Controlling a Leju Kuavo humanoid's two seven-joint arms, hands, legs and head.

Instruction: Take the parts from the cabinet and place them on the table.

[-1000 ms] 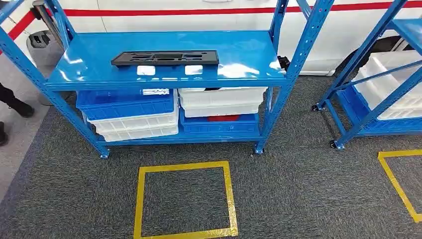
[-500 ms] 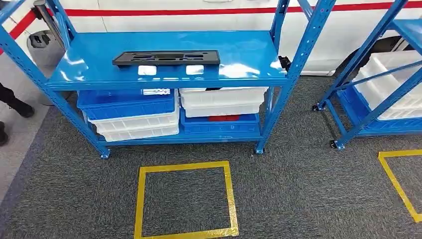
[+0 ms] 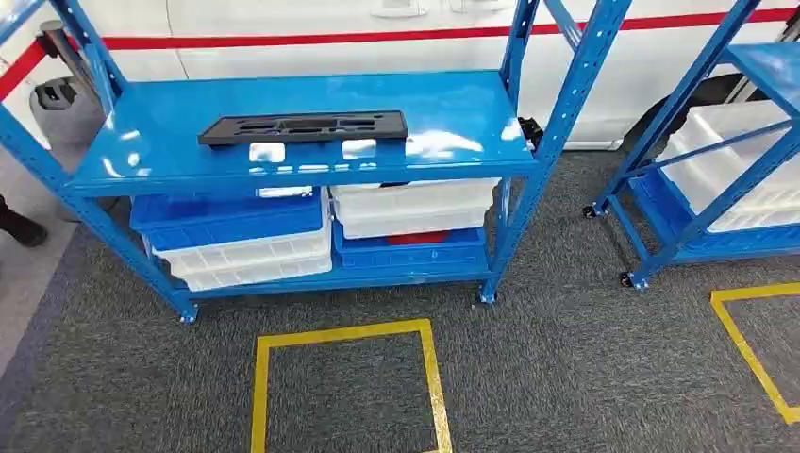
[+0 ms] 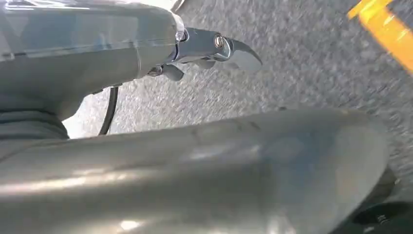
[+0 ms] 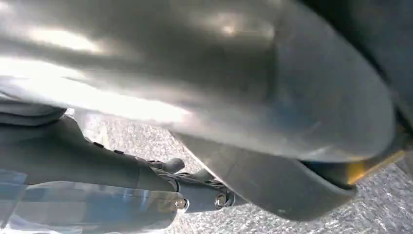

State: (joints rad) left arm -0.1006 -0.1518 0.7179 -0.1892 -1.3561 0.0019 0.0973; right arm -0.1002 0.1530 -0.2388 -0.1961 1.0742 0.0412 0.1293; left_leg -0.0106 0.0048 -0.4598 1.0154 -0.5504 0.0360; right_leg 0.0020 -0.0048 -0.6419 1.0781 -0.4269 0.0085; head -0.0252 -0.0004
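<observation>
Black part (image 3: 304,126) on glossy blue cabinet (image 3: 453,113) — speckled grey carpet (image 3: 566,359), yellow tape square (image 3: 259,387).

1. A flat part (image 3: 304,127) lies on the cabinet's top shelf (image 3: 453,113), left of centre.
2. Stacked bins (image 3: 236,236) sit on the shelf below.
3. A taped square (image 3: 344,332) marks the floor near the cabinet.
4. Another rack (image 3: 717,179) stands right.

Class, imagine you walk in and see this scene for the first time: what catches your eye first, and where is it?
The bright blue shelving rack dominates the middle of the head view, with a long black part lying flat on its top shelf. Below it, blue and white bins are stacked on the lower shelf. On the grey carpet in front, a yellow tape square marks the floor.
</observation>
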